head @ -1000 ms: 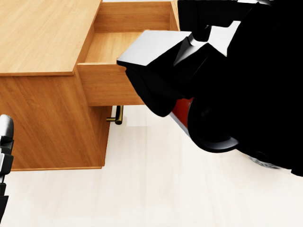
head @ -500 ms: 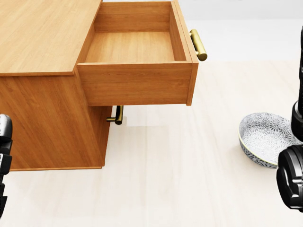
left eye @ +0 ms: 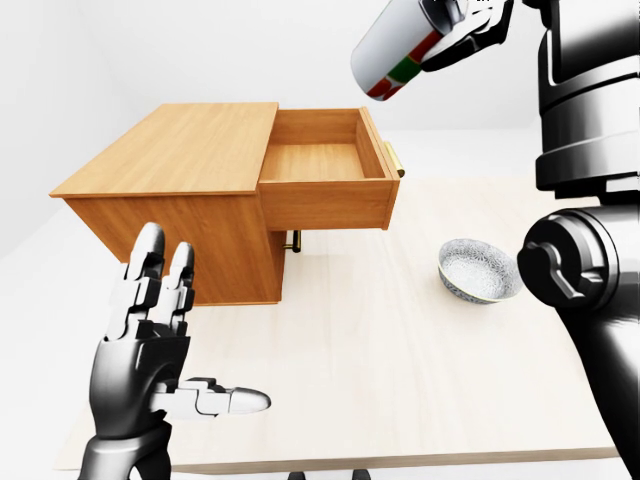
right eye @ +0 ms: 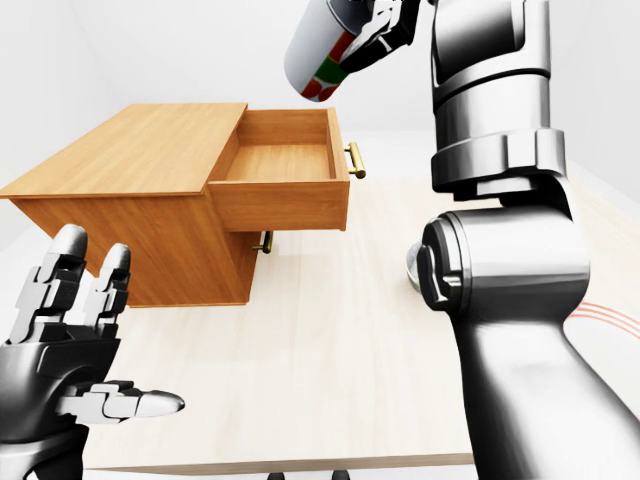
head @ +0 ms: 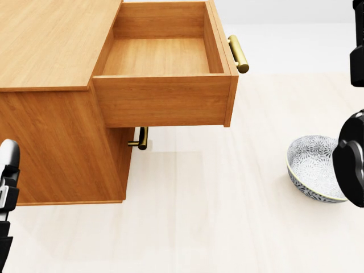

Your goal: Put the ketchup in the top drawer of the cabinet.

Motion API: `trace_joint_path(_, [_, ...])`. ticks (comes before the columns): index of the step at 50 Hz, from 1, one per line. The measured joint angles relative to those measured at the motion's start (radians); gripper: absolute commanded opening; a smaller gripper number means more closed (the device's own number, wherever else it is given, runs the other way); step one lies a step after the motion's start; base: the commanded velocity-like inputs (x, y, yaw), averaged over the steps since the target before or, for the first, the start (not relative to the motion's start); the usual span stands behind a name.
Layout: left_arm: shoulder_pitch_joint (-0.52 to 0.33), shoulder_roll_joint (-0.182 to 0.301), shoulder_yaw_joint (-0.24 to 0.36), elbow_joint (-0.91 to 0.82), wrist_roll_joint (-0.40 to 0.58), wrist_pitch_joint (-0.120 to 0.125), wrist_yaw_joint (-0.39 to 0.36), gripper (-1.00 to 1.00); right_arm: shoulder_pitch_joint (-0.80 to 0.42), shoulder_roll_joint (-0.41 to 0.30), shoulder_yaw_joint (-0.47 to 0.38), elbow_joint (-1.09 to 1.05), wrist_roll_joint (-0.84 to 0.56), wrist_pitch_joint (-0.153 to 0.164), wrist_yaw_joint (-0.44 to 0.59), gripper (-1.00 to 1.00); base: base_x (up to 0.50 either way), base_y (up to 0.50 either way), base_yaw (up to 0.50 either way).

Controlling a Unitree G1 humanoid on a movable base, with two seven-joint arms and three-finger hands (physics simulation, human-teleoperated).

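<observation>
The ketchup, a white bottle with a red and green label, hangs tilted at the top of the left-eye view, high above the handle end of the drawer. My right hand is shut on its upper end. The wooden cabinet stands on the table with its top drawer pulled out; nothing lies in it. A brass handle is on the drawer's right end. Low at the left of the left-eye view, my left hand is open with its fingers spread, apart from the cabinet.
A patterned bowl sits on the pale table right of the cabinet, close to my right arm. The lower drawer's brass handle shows under the open drawer. The table's near edge runs along the bottom of the eye views.
One second ago my right arm and the ketchup filled the head view over the drawer's right side. The ketchup has left that view and the arm has moved to its right edge, uncovering the drawer and bowl.
</observation>
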Motion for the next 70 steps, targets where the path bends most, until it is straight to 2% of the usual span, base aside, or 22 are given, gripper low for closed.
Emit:
trace_joint_path(9, [0.0,0.0,0.003,-0.004,-0.004,0.0,-0.001,1.0,-0.028,0.0,-0.003,0.125,0.06,0.0,-0.044,-1.0,0.0,0.0,0.0])
trace_joint_path(22, [-0.002,-0.001,0.007,-0.005,-0.005,0.0,-0.001,1.0,-0.018,0.003,-0.001,0.198,0.103,0.0,-0.074,-1.0,0.0,0.0,0.0])
trace_joint_path(70, [-0.006,-0.006,0.029,-0.019,-0.018,0.0,-0.009,1.0,0.087,0.022,-0.008,0.253,0.143,0.0,-0.111,-1.0,0.0,0.0,0.0])
